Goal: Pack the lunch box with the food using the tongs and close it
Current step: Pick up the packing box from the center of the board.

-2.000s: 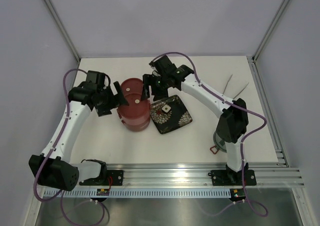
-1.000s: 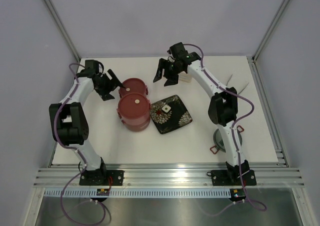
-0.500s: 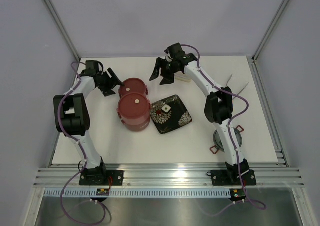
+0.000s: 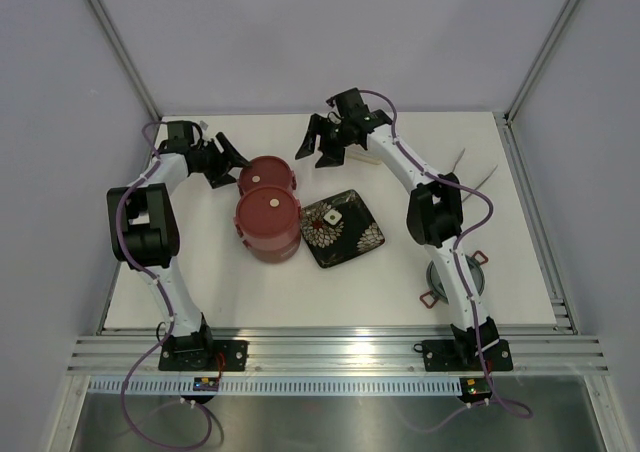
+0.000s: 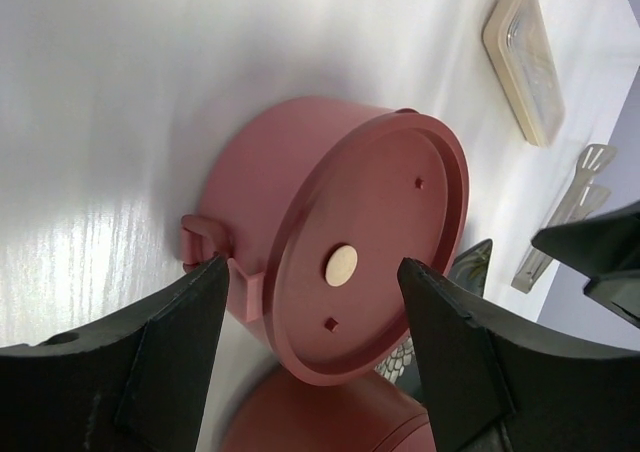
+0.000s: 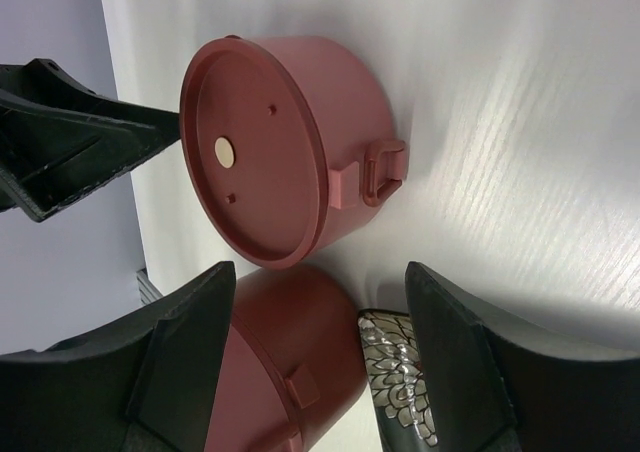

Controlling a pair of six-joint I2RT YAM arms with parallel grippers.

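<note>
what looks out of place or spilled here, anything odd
Nothing is spilled or tipped. The one odd thing is that the lunch box is in pieces: a lidded red bowl stands alone behind the two-bowl stack, and the grey top lid lies far off by the right arm, partly hidden under it.

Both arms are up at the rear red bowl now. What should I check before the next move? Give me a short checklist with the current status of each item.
1. Left gripper open and empty: ok.
2. Right gripper open and empty: ok.
3. Rear bowl flanked by both grippers: ok.
4. Disc lid on the rear bowl: ok.
5. Tongs in a gripper: not ok. They lie at the right side of the table, away from both grippers.
6. Food left on the plate: cannot tell, because the flower pattern masks small pieces.
</note>
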